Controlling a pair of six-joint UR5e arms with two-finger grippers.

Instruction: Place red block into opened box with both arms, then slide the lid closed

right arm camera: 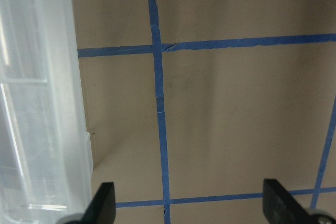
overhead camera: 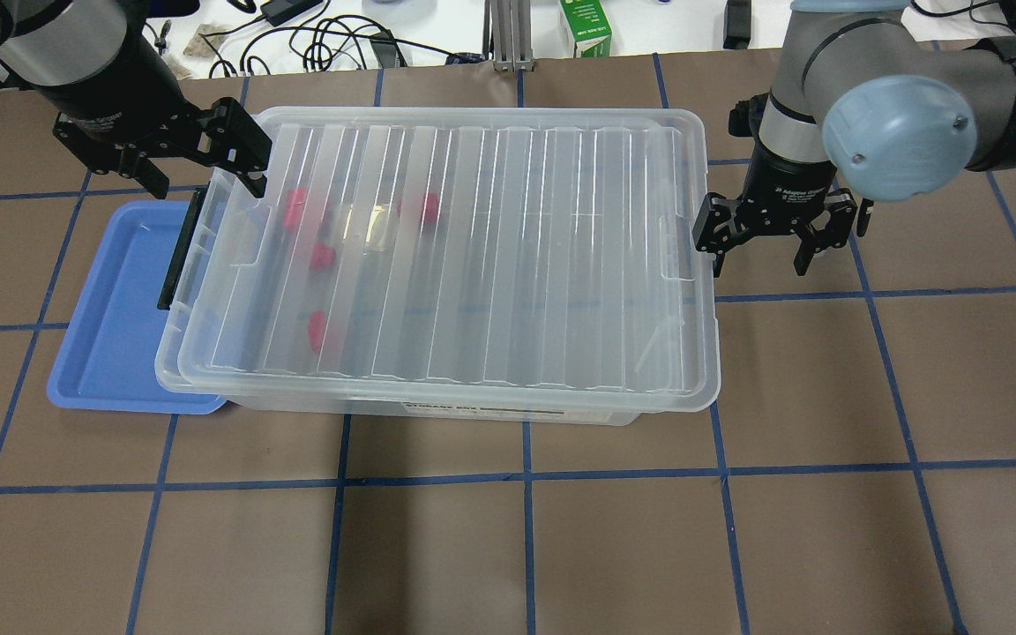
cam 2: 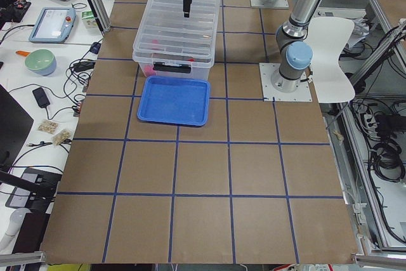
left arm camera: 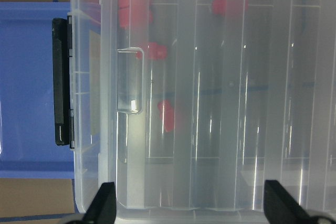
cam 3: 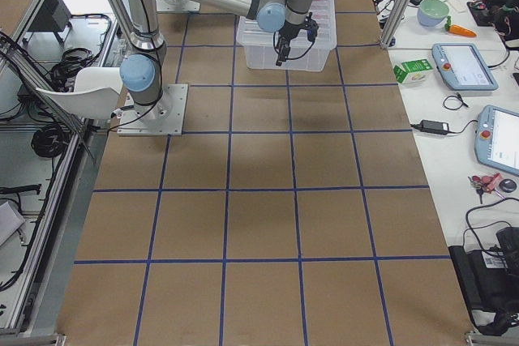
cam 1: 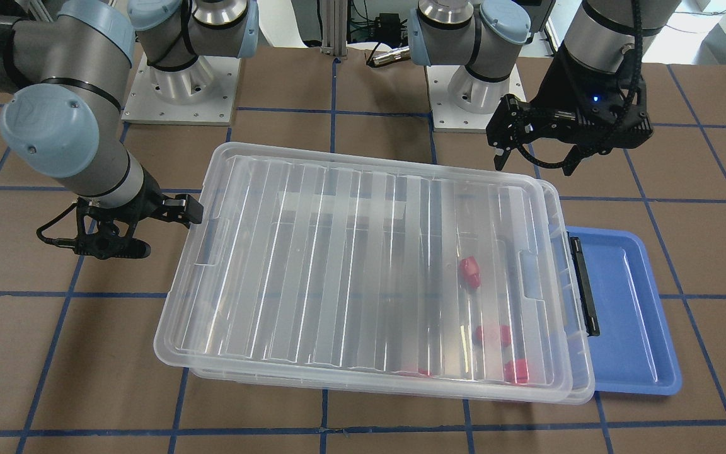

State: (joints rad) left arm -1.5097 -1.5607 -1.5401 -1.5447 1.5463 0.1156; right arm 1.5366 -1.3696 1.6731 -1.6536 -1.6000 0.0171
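The clear ribbed lid (overhead camera: 490,265) lies on the box (overhead camera: 517,413), shifted a little toward the right. The box's end with the black bar (overhead camera: 175,256) sticks out past the lid. Several red blocks (overhead camera: 323,256) lie inside near that end, blurred through the lid (cam 1: 338,265); one red block (cam 1: 470,271) shows clearest. My left gripper (overhead camera: 204,181) hangs open over the box's far corner by the black bar (left arm camera: 62,82). My right gripper (overhead camera: 759,263) is open and empty, just off the lid's other short end; I cannot tell whether a finger touches the lid (right arm camera: 42,103).
A blue tray (overhead camera: 111,326) lies partly under the box's black-bar end. Brown tabletop with blue tape lines (overhead camera: 526,476) lies all around. Cables and a green carton (overhead camera: 586,26) sit beyond the far edge. The arm bases (cam 1: 180,88) stand behind the box.
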